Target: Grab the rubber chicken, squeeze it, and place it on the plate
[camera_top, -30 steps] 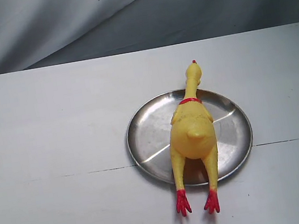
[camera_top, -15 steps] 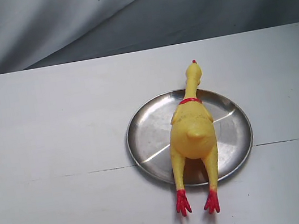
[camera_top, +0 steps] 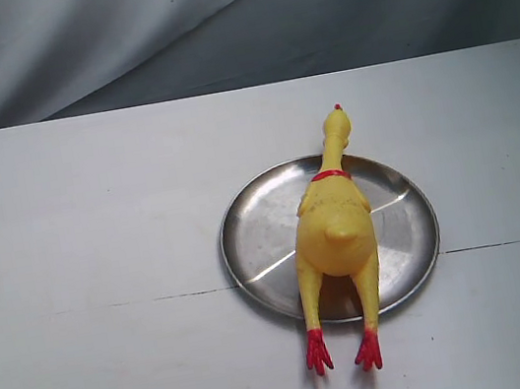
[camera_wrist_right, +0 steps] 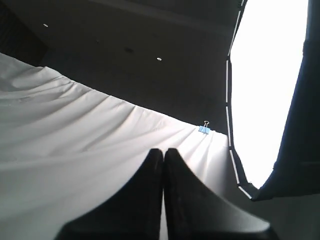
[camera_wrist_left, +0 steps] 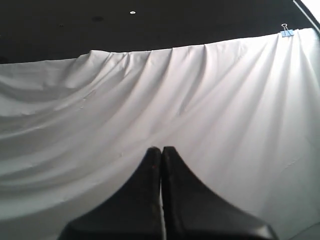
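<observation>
Table (camera_top: 97,232) unchanged: chicken (camera_top: 334,232) still on plate (camera_top: 258,240), feet past its rim; left gripper (camera_wrist_left: 161,155), right gripper (camera_wrist_right: 163,156) closed, empty; task seems done

The plate (camera_top: 258,245) lay on the tabletop (camera_top: 88,243), a little right of its middle. The rubber chicken (camera_top: 334,232) lay lengthwise on the plate, its head reaching past the far rim toward the back edge and its feet past the near rim, over the tabletop toward the front edge. A cloth (camera_top: 211,23) hung behind the back edge.
</observation>
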